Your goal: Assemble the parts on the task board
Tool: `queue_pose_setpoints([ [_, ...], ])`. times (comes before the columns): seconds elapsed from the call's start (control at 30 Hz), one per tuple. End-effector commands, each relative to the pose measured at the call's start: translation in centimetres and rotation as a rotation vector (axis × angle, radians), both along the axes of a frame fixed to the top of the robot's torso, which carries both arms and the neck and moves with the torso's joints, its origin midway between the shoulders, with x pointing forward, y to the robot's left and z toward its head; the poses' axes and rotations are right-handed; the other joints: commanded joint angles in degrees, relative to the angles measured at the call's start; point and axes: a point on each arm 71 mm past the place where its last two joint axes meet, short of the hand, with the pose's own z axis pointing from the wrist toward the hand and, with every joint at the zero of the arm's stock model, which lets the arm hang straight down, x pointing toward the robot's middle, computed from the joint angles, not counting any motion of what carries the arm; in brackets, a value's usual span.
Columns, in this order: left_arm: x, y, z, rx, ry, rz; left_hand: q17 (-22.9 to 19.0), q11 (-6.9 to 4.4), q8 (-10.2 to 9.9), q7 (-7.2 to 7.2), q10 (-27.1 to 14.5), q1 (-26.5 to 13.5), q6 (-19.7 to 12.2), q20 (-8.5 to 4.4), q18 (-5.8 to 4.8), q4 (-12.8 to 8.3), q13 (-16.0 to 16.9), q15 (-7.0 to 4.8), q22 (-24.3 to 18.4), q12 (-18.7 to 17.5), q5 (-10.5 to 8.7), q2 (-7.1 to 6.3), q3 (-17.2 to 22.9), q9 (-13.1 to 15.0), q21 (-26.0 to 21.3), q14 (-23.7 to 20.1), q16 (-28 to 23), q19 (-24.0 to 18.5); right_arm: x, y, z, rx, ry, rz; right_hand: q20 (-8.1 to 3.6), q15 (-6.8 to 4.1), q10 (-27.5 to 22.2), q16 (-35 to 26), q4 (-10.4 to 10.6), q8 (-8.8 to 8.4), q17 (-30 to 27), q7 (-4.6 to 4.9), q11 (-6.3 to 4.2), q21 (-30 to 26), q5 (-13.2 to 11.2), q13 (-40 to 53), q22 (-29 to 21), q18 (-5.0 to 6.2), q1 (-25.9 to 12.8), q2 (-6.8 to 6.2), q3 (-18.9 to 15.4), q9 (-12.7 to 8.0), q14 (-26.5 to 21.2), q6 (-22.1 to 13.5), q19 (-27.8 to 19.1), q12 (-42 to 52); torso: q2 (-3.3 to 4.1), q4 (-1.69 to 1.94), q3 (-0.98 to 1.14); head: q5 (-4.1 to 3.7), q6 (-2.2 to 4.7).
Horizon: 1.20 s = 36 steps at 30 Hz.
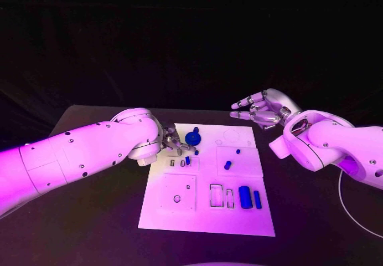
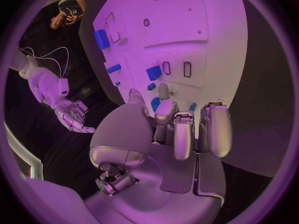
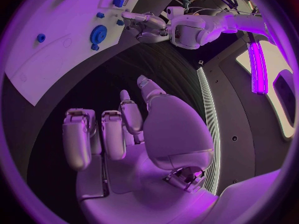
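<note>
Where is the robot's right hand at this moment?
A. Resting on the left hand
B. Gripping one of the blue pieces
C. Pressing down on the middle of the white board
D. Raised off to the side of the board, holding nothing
D: the right hand sits beyond the far right corner of the task board, fingers apart and empty, while the left hand works over the blue parts.

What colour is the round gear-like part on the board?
Blue; the gear-like part shows best in the right wrist view.
</note>
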Motion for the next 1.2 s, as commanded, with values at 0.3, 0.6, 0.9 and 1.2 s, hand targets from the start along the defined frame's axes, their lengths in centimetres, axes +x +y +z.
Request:
queue_pose_setpoints([
  [0.3, 0.1, -0.2, -0.4, 0.121, 0.037, -0.014, 15.08, -0.27, 0.98, -0.17, 1.14, 0.36, -0.4, -0.17, -0.73, 0.05, 1.21, -0.58, 1.57, 1.14, -0.25, 0.91, -0.79, 0.97, 0.67, 6.04, 0.17, 0.53, 0.1, 0.1, -0.1, -0.014, 0.006, 0.001, 0.02, 0.12, -0.4, -0.29, 0.07, -0.1, 6.22, 0.0, 0.05, -0.21, 0.47, 0.6, 5.4, -0.43, -0.7, -0.06, -0.41, -0.05, 4.08, -0.35, 1.17, -0.39, 0.04, 0.03, -0.08, -0.15, -0.38],
  [0.6, 0.3, -0.8, -0.9, 0.141, 0.051, -0.03, 15.08, -0.44, 1.54, -0.35, 1.73, 0.74, -0.43, -0.3, -0.82, -0.02, 2.05, -0.72, 2.08, 1.9, -0.25, 1.26, -1.1, 1.68, 0.95, 6.04, 0.17, 0.72, 0.2, 0.2, -0.2, -0.017, 0.014, 0.004, 0.02, 0.12, -0.43, -0.34, 0.1, -0.08, 6.14, -0.01, 0.05, -0.26, 0.56, 0.56, 5.3, -0.41, -0.73, -0.06, -0.47, -0.04, 4.06, -0.32, 1.13, -0.44, 0.02, 0.0, -0.07, -0.16, -0.79],
  [0.9, 0.3, -1.1, -1.3, 0.152, 0.063, -0.043, 15.08, -0.52, 1.9, -0.44, 1.83, 1.68, -0.67, -0.4, -0.86, -0.19, 2.23, -0.81, 2.33, 2.05, -0.24, 1.37, -1.27, 2.28, 1.08, 6.04, 0.17, 0.78, 0.2, 0.2, -0.2, -0.018, 0.017, 0.004, 0.02, 0.12, -0.43, -0.34, 0.1, -0.08, 6.14, -0.01, 0.05, -0.26, 0.56, 0.56, 5.3, -0.41, -0.73, -0.06, -0.47, -0.04, 4.06, -0.32, 1.13, -0.44, -0.03, 0.08, -0.06, -0.17, -1.05],
  [1.2, 0.5, -1.3, -1.4, 0.155, 0.07, -0.047, 15.08, -0.56, 2.16, -0.48, 1.9, 2.48, -0.84, -0.44, -0.9, -0.28, 2.39, -0.85, 2.57, 2.17, -0.24, 1.67, -1.3, 2.74, 1.21, 6.04, 0.17, 0.85, 0.3, 0.3, -0.3, -0.019, 0.021, 0.006, 0.01, 0.11, -0.45, -0.37, 0.13, -0.08, 6.08, -0.01, 0.04, -0.31, 0.63, 0.52, 5.2, -0.39, -0.73, -0.03, -0.52, -0.04, 4.05, -0.32, 1.08, -0.49, 0.0, 0.0, -0.05, -0.18, -1.2],
])
